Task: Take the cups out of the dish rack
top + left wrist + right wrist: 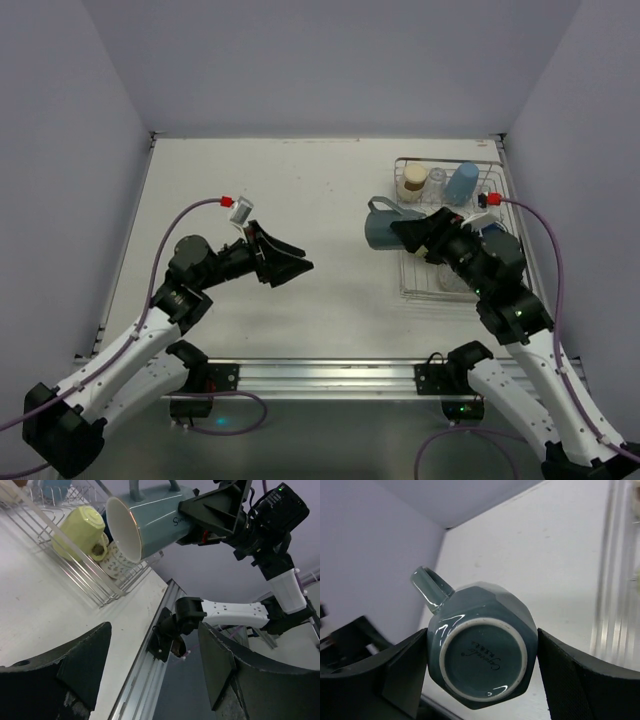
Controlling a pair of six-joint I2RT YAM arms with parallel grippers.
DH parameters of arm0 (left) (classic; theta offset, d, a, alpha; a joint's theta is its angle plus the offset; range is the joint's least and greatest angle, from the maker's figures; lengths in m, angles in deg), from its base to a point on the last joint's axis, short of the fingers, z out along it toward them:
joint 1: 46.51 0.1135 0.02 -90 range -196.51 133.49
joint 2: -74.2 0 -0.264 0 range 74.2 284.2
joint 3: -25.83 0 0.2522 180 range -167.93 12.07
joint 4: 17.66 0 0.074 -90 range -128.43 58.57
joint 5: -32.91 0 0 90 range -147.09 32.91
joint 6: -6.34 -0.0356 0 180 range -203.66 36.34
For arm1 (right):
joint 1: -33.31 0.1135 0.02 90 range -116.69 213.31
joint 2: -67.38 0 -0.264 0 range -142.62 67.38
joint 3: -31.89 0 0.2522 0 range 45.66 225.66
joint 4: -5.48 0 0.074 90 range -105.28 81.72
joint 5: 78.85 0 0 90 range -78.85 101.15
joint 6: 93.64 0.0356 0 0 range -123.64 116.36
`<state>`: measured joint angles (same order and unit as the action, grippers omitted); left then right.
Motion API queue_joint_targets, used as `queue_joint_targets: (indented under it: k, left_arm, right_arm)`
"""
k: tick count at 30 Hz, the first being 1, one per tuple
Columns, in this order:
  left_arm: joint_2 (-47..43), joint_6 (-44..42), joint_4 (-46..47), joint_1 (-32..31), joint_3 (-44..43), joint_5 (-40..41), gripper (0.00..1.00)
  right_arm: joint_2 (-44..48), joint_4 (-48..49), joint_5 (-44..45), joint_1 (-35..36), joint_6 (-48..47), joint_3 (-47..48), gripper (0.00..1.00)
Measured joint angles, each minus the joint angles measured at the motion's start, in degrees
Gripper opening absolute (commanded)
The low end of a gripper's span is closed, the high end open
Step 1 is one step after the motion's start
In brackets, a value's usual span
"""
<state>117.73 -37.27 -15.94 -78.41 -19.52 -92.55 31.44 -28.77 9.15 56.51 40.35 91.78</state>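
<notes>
Sideways grey-blue mug (383, 225) held over silver wire dish rack (420, 293)

The mug, white inside, is gripped at its base by the right end effector (402, 232) above the rack's left edge. At the rack's far end sit a cream cup (414, 180), a clear glass (437, 178) and a light blue tumbler (462, 183).

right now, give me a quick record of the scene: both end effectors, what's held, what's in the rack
left end effector: open, empty, above the table
right end effector: shut on a blue-grey mug
mug pose: lifted, on its side, by the left edge of the rack
rack place: far right of table
in rack: cream cup, clear glass, light blue tumbler, pale yellow mug
</notes>
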Motion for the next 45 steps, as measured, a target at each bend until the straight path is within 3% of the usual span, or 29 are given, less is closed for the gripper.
queue_joint_targets:
  k: [6, 15, 22, 24, 28, 29, 30, 36, 45]
  left_arm:
    - [6.01, 8.31, 11.67, -1.03, 1.25, -3.04, 0.70]
    - [8.68, 12.22, 19.43, -3.50, 1.25, -3.74, 0.61]
    - [9.40, 12.52, 20.44, -3.67, 1.27, -2.62, 0.29]
    - [9.40, 12.37, 20.22, -3.63, 1.27, -1.22, 0.00]
    - [7.91, 11.17, 20.26, -3.93, 1.07, 0.48, 0.00]
    - [7.30, 10.23, 18.64, -4.09, 0.63, 1.20, 0.00]
    - [6.75, 9.09, 16.72, -4.35, 0.00, 1.75, 0.00]
    - [9.18, -4.26, -8.66, -3.06, -11.78, 14.84, 0.00]
    - [30.80, -16.59, -35.93, 11.98, -30.58, 24.83, 0.00]
  right_arm:
    - [-2.97, 15.82, -11.23, 3.54, 9.51, -6.10, 0.09]
    - [-11.58, 30.21, -16.59, 10.73, 15.76, -7.15, 0.10]
    - [-17.77, 37.86, -18.32, 14.86, 18.69, -7.58, 0.10]
    - [-18.34, 40.39, -18.53, 15.32, 20.04, -8.28, 0.10]
    - [-18.82, 44.63, -18.64, 15.47, 21.77, -9.27, 0.66]
    - [-18.84, 44.96, -18.58, 15.58, 21.84, -9.29, 0.88]
    - [-18.82, 44.96, -18.51, 15.69, 21.88, -9.31, 0.96]
    - [-14.80, 34.95, -14.03, 15.80, 16.02, -9.29, 0.99]
    - [-5.07, 15.74, -4.42, 15.85, 4.57, -9.40, 0.99]
